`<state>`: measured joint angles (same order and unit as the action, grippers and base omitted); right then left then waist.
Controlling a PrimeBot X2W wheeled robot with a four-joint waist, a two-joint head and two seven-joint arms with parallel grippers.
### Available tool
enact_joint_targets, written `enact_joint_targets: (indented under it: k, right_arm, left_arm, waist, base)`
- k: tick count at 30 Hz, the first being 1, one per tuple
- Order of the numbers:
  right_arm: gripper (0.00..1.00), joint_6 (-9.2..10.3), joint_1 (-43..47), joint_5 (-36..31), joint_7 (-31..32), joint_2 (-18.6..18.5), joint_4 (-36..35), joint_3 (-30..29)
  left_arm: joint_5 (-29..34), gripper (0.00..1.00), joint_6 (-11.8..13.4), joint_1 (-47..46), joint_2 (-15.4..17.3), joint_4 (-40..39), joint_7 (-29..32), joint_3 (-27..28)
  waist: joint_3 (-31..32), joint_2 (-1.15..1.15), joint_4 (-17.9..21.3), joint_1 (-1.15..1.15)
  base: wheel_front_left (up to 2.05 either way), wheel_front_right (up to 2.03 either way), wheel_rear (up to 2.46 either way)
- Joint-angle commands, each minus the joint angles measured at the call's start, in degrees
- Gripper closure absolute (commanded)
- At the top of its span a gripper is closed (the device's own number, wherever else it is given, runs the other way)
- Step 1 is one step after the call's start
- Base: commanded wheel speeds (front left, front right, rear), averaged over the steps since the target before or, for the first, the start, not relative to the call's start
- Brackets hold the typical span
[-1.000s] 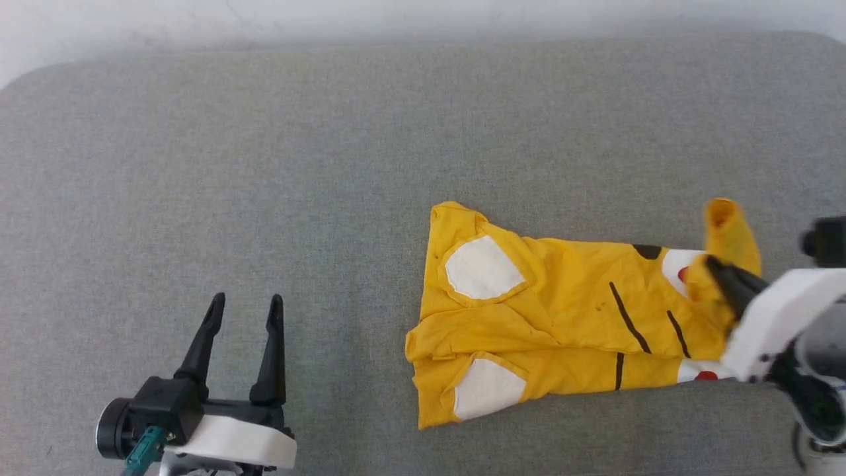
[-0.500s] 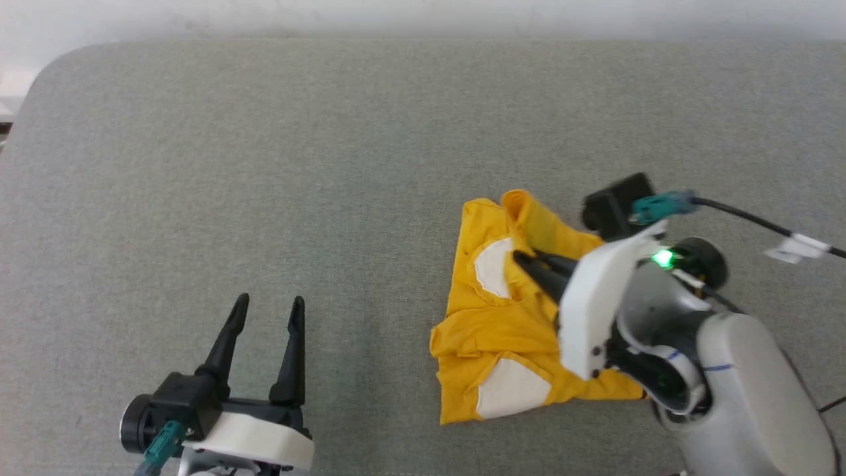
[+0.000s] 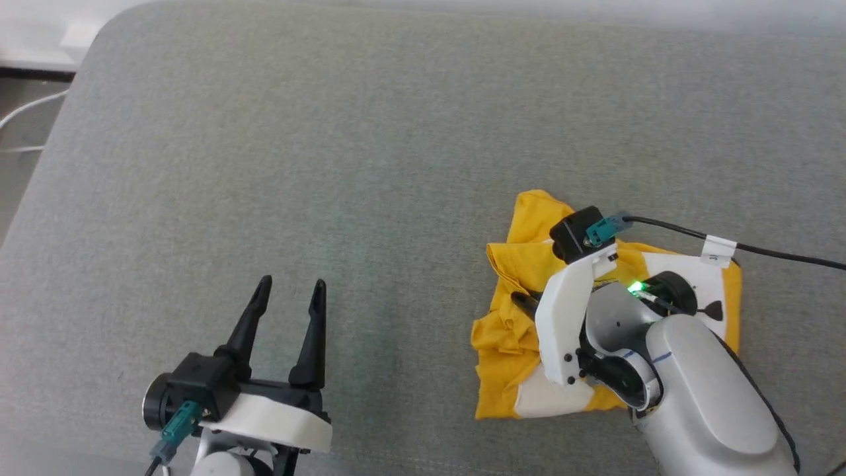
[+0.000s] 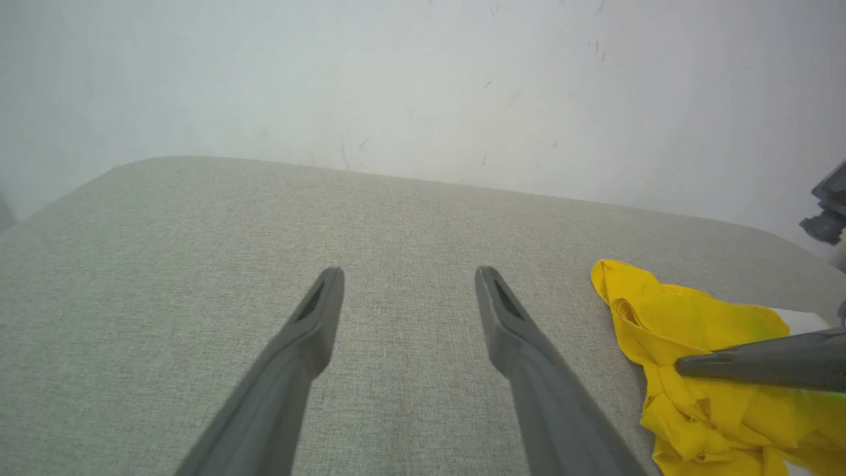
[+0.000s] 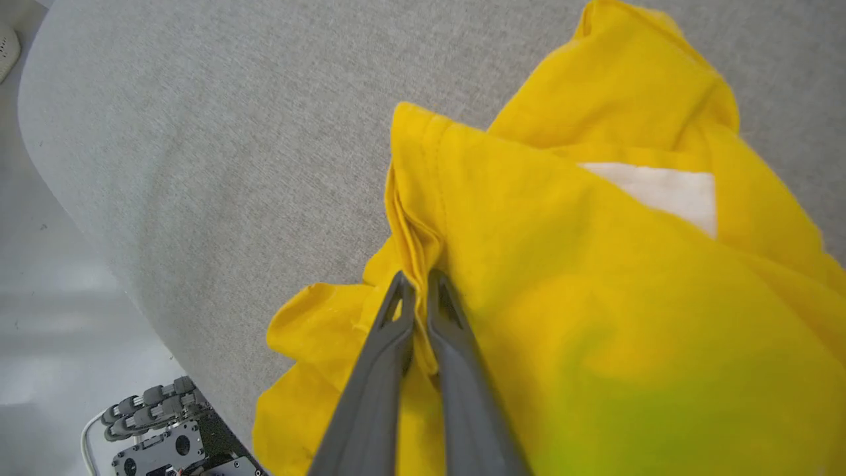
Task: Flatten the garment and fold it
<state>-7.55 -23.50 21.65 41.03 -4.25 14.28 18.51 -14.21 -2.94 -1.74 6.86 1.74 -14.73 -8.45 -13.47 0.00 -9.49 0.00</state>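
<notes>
The garment [image 3: 512, 324] is a small bright yellow T-shirt with white patches, lying doubled over on the grey cushion at the lower right of the head view. My right gripper [image 5: 416, 284] is shut on a fold of the garment [image 5: 595, 264], pinching the yellow fabric between its dark fingers [image 3: 524, 301]. The right arm covers much of the cloth in the head view. My left gripper [image 3: 287, 291] is open and holds nothing, well to the left of the garment. In the left wrist view its fingers [image 4: 317, 317] spread over bare cushion, with the garment [image 4: 694, 344] at the right.
The grey cushioned surface [image 3: 330, 165] spreads wide to the left and behind the garment. Its rounded left edge [image 3: 59, 132] drops to the floor, where a white cable [image 3: 26, 112] lies. A black cable [image 3: 760, 248] runs off to the right from my right wrist.
My right gripper has dragged the garment's right end leftward over the rest, doubling the long shirt into a compact bundle. The head camera has also shifted. My left gripper stays open.
</notes>
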Motion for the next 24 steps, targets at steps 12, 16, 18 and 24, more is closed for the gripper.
enact_joint_targets:
  k: [12,16,18,24]
  right_arm:
    - [0.00,0.06,-3.5,4.2,-3.7,1.3,1.6,-2.1]
    - [0.00,0.06,-1.2,6.0,-6.3,1.2,-4.6,-6.4]
    - [0.00,0.06,0.7,4.9,-8.4,-0.1,-8.9,-8.9]
    - [0.00,0.06,11.1,0.3,-13.9,-1.8,-19.2,-19.3]
  left_arm:
    - [-0.3,0.00,-0.7,-1.0,-0.7,1.8,-0.3,0.8]
    - [-0.4,0.00,-0.6,-0.4,-0.3,1.6,-0.3,1.2]
    - [-0.3,0.00,-0.6,0.1,-0.1,1.2,-0.3,1.5]
    - [-0.3,0.00,-0.1,1.6,0.3,-0.2,-0.3,2.2]
  waist:
    - [0.8,0.00,0.3,0.00]
    - [2.2,0.00,2.1,0.00]
    - [2.6,0.00,3.0,0.00]
    - [3.3,0.00,5.4,0.00]
  base:
    - [0.00,0.00,0.00]
    - [0.00,0.00,0.00]
    - [0.00,0.00,0.00]
    - [0.00,0.00,0.00]
